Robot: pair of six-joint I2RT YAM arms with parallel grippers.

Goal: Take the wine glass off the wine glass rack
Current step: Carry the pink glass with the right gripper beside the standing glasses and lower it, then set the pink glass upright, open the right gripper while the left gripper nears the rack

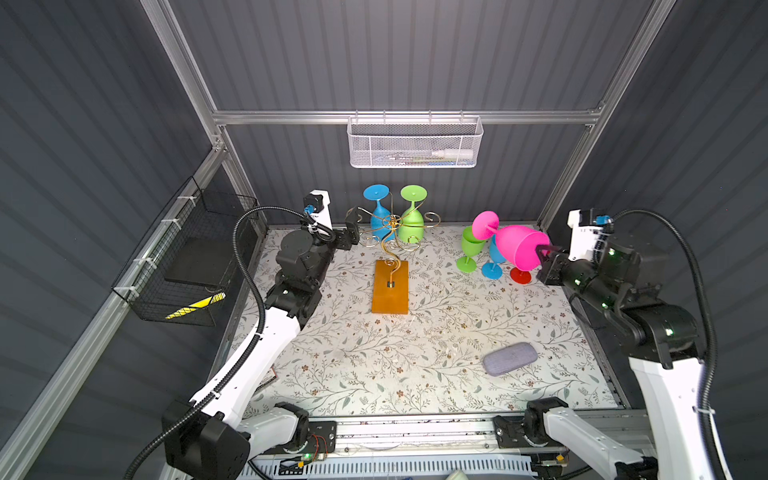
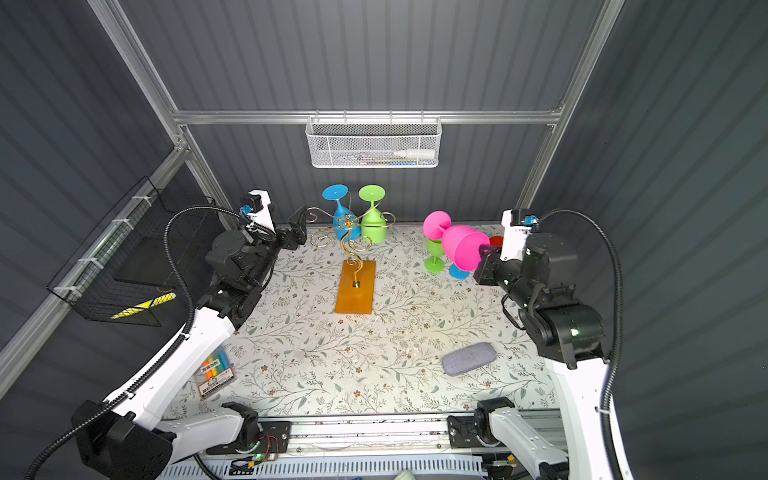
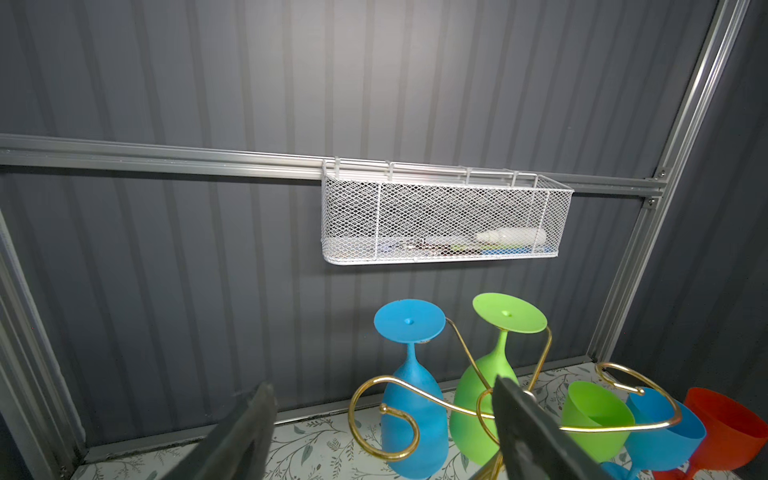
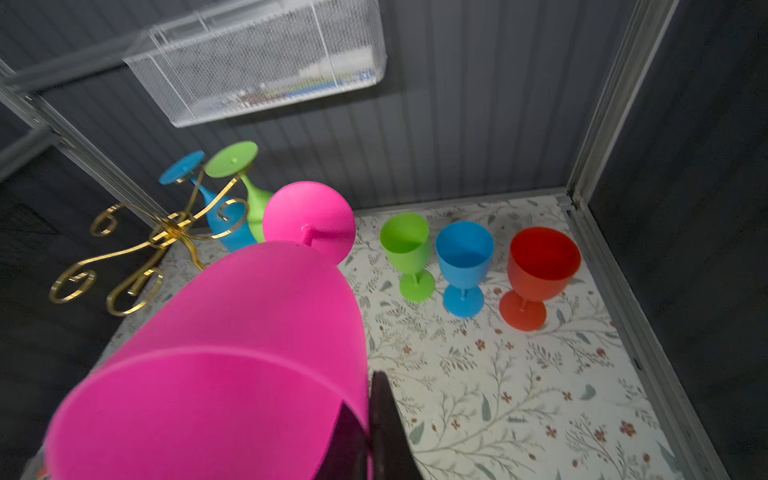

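My right jaws pinch the rim of the pink wine glass [image 1: 521, 249], held tilted, clear and right of the wine glass rack [image 1: 390, 291], while my left jaws gape empty at its left.

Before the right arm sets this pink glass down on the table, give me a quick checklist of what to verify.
1. Grip: right pincer shut on the rim of the pink wine glass: ok.
2. Glass free of the wine glass rack: ok, apart from it.
3. Glass upright for setting down: not ok, tilted.
4. Bare table in front of the standing green glass, blue glass and red glass: ok.
5. Gap to the green glass: cannot tell, they overlap in both top views.
6. Left pincer open and holding nothing, beside the rack: ok.
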